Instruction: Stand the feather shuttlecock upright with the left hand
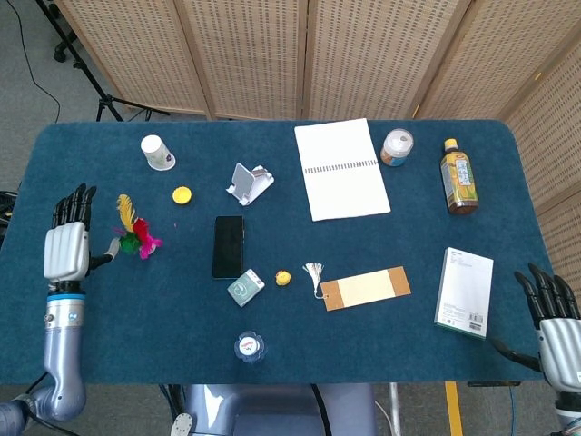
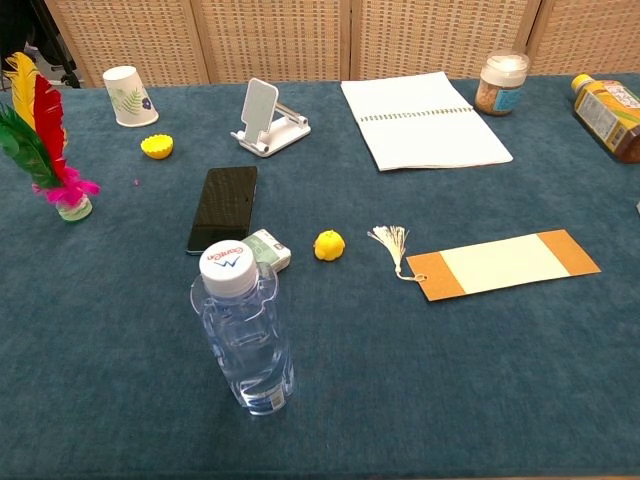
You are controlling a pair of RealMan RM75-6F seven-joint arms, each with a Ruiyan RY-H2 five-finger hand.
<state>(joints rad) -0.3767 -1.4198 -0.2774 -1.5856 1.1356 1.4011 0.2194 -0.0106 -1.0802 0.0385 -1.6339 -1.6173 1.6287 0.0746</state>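
Chest view puts the feather shuttlecock [image 2: 45,140] at the table's [image 2: 400,380] far left edge, base down on the cloth, plumes leaning a touch; head view has the left hand [image 1: 67,249] just beside it, fingers straight and spread, and whether the thumb tip touches the base I cannot tell; right hand [image 1: 556,338] idles spread at the near right corner; it looks featherweight and tippy, plumes soft and easily crushed, so pinch the small firm base, never the feathers.
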